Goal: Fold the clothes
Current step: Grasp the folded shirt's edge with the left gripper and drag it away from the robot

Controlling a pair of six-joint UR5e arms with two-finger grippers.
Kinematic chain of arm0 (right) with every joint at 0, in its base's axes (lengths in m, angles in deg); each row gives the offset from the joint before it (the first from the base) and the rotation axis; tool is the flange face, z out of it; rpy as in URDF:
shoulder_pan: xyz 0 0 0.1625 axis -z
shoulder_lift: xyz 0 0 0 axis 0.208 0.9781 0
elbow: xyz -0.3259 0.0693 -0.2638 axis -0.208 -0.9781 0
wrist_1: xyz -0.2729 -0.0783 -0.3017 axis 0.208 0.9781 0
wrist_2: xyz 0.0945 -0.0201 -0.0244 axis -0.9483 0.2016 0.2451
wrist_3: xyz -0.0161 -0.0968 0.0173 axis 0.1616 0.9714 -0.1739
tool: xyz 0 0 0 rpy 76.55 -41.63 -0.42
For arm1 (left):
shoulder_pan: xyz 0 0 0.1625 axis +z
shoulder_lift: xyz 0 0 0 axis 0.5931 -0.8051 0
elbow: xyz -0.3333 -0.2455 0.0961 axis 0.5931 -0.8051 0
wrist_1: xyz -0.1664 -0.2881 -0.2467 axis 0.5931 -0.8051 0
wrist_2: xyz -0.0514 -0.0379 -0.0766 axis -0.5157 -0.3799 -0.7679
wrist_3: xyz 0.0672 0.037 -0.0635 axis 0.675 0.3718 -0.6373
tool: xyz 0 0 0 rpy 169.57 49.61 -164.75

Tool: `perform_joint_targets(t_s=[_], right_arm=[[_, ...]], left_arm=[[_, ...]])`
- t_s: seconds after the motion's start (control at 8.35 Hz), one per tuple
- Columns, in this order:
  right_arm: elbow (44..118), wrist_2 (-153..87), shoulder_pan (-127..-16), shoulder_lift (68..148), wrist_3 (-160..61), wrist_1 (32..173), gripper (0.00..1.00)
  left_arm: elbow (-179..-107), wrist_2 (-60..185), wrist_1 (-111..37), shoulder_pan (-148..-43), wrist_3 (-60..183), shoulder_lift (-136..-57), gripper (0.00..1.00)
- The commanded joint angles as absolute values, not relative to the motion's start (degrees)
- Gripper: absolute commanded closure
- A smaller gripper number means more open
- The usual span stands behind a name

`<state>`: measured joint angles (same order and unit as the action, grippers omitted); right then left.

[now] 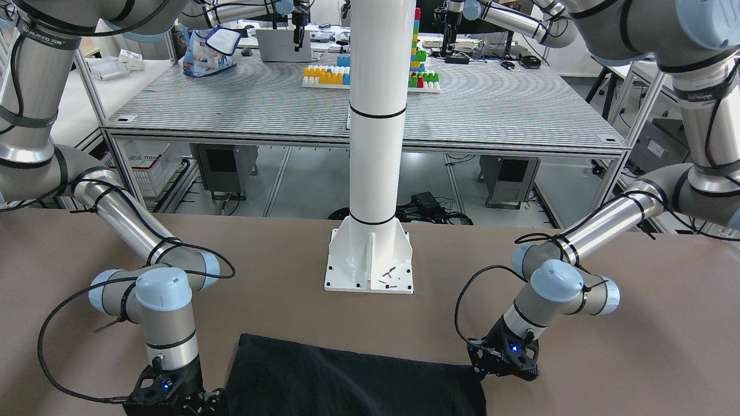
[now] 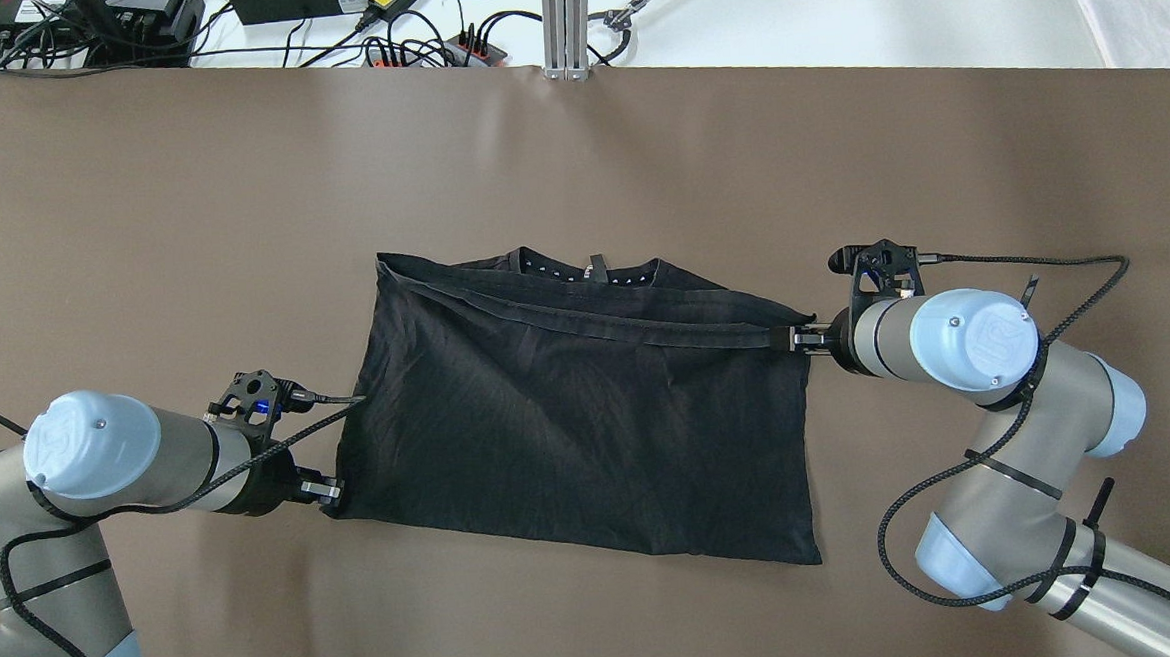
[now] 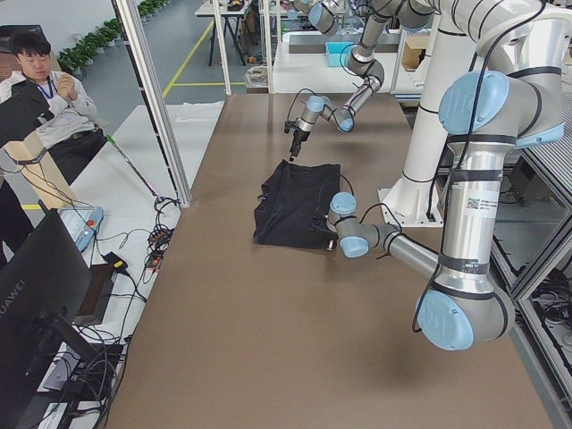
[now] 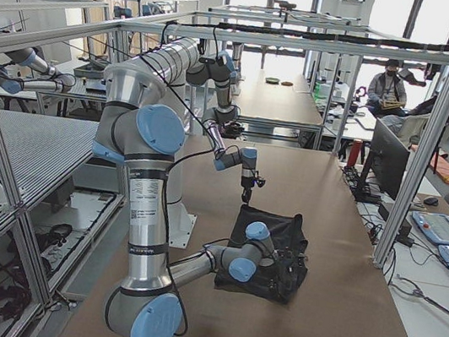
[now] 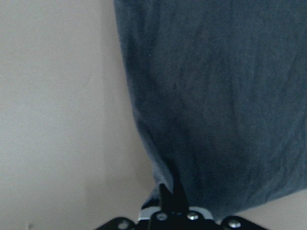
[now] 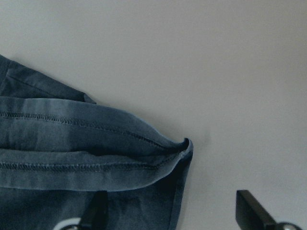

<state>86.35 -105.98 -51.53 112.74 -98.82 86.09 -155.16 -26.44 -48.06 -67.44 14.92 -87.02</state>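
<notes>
The clothes [image 2: 570,419], one black piece, are seen lying flat on the brown table [image 2: 187,189], between the two arms. A hemmed band is laid across the far part, with a collar edge showing beyond it. The left gripper [image 2: 325,492] is placed at the robot-side left corner; in the left wrist view its fingers [image 5: 168,192] are seen pressed together with fabric pinched between them. The right gripper [image 2: 796,338] is set at the right end of the hemmed band. Its jaws are spread wide, one finger [image 6: 96,213] over the cloth and the other finger [image 6: 252,208] over bare table, with nothing gripped.
</notes>
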Motion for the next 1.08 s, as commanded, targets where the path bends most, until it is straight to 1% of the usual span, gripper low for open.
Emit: perform_joint_targets(t_s=[0.0,0.36,0.6,0.72,0.96], right_arm=[[86.27,-105.96,-51.29,112.73,-99.00,86.09,0.06],[86.18,-105.96,-51.20,112.82,-99.00,86.00,0.06],[86.18,-105.96,-51.20,112.82,-99.00,86.00,0.06],[86.09,-105.96,-51.20,112.82,-99.00,86.00,0.06],[86.09,-105.96,-51.12,112.82,-99.09,86.00,0.06]], left_arm=[[-156.38,-26.19,-47.93,-67.84,14.81,-85.64,1.00],[-156.03,-26.45,-47.40,-70.64,15.60,-85.89,1.00],[-153.41,-26.89,-47.22,-75.37,16.91,-87.03,1.00],[-149.12,-26.98,-47.14,-77.75,19.71,-90.69,1.00],[-136.05,-27.50,-47.22,-82.40,20.88,-102.27,1.00]])
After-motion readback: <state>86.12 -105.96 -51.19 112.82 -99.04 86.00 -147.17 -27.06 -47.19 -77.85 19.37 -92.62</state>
